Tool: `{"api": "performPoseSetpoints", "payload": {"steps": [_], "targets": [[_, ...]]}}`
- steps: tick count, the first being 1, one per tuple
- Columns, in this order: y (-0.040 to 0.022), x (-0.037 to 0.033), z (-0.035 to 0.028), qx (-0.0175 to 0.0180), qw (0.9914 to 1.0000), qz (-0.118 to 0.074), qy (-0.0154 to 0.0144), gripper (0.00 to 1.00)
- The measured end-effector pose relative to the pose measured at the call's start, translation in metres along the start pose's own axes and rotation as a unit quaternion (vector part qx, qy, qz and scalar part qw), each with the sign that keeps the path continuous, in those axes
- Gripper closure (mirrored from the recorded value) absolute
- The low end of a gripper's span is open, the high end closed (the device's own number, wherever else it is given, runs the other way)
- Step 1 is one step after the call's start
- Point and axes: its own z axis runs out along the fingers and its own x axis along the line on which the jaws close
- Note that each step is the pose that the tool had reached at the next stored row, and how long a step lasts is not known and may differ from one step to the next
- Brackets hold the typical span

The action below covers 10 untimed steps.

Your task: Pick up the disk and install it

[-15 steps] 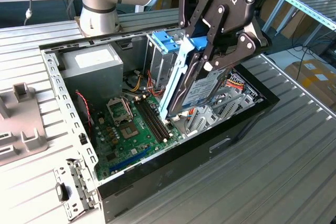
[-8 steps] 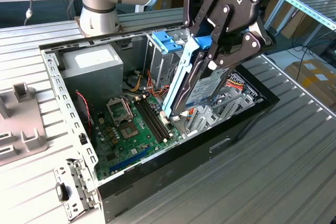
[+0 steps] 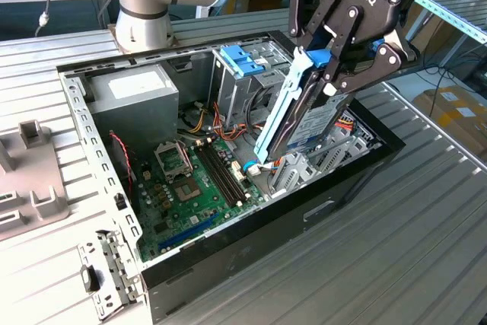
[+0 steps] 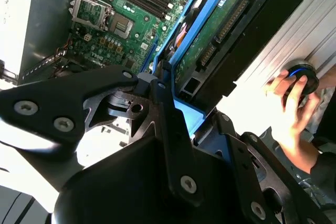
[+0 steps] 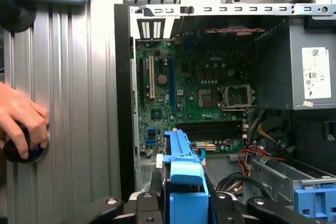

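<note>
Black gripper (image 3: 326, 68) pinches the one disk (image 3: 280, 121) by its upper end, so that in the exterior view the disk slants away from it toward 7 o'clock, held tilted over the one open computer case (image 3: 251, 235), at the 3 o'clock edge of its one green motherboard (image 3: 185, 188).

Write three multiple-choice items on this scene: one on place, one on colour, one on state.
1. Where is the disk? A) on the floor B) on a shelf C) held over the open computer case
2. What colour are its side rails? A) blue B) red C) yellow
3. What state is the gripper in? A) open, empty B) shut on the disk C) shut on a cable
Answers: 1 C, it hangs tilted above the case; 2 A, blue plastic frames it; 3 B, it clamps the disk's upper end.
</note>
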Motion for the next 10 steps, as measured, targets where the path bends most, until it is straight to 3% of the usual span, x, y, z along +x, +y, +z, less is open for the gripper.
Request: {"api": "performPoseSetpoints", "payload": {"steps": [3, 10], "targets": [[-0.0075, -0.0002, 0.0002, -0.0001, 1.0, 0.0, 0.0, 0.63], [-0.0183, -0.0001, 0.0005, -0.0002, 1.0, 0.0, 0.0, 0.63]]}}
